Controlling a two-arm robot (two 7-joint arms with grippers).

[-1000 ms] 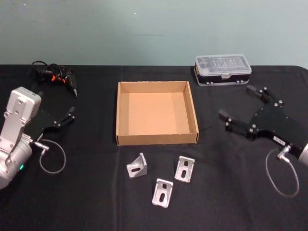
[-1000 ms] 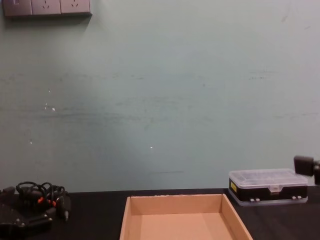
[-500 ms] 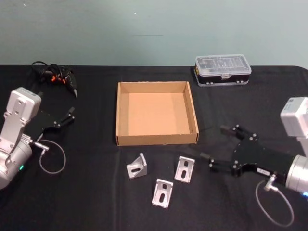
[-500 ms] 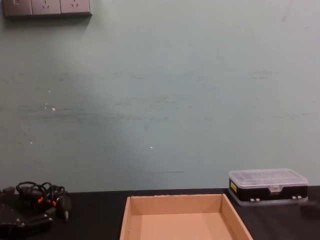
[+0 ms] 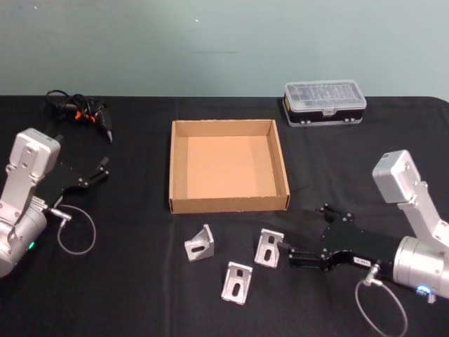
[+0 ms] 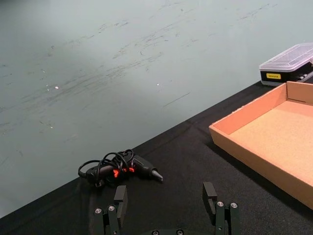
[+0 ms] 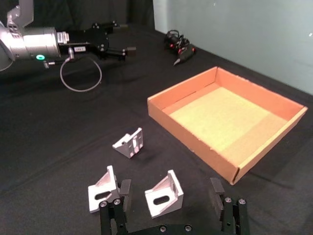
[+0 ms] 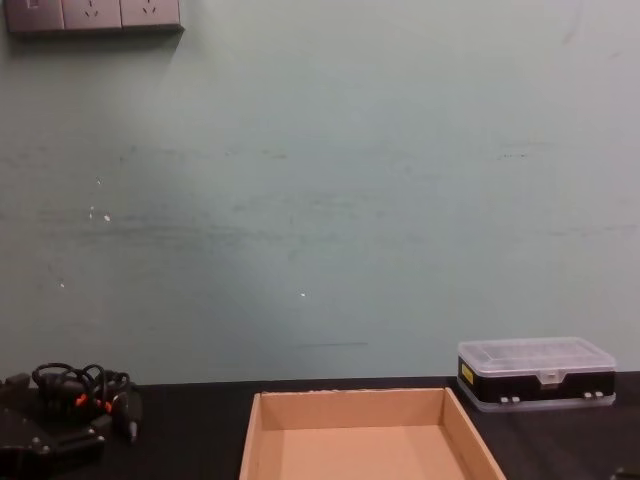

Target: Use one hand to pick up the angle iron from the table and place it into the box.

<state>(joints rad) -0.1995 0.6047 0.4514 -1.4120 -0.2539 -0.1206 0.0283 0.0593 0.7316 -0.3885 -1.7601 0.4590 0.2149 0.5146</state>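
Right gripper (image 5: 303,230) is down from its earlier high spot near the plastic case (image 5: 325,102). It now lies low over the table (image 5: 140,302), reaching left toward the brackets. Nothing else has shifted.

Jaws stand wide apart, nothing held. In the right wrist view the nearest angle iron (image 7: 164,195) lines up with the gap between the fingers (image 7: 124,190), a little ahead of them and not yet enclosed. In the head view the near fingertip sits just beside that bracket's right edge; cannot tell if it touches. The wide opening probably gives clearance for the flanges, and the low, flat approach suits a piece sitting low on the table.

Nearest angle iron stands on the table in front of the box's right front corner, near it but apart. It is likely chosen as the closest piece to this arm. Front angle iron (image 5: 236,282) lies just beside it, toward the robot. Left angle iron (image 5: 200,243) stands farther left. The front one is close to one finger, so it may get nudged as the jaws close.

Box (image 5: 228,203) sits mid-table, open-topped and empty, a short carry from the bracket.

Left gripper (image 6: 165,196) is parked at the table's left side, jaws apart and empty, facing the cable bundle (image 6: 120,169). The job needs one hand only, so it stays clear.

Step in hand: pre-grasp. Next it should ease forward, then close.
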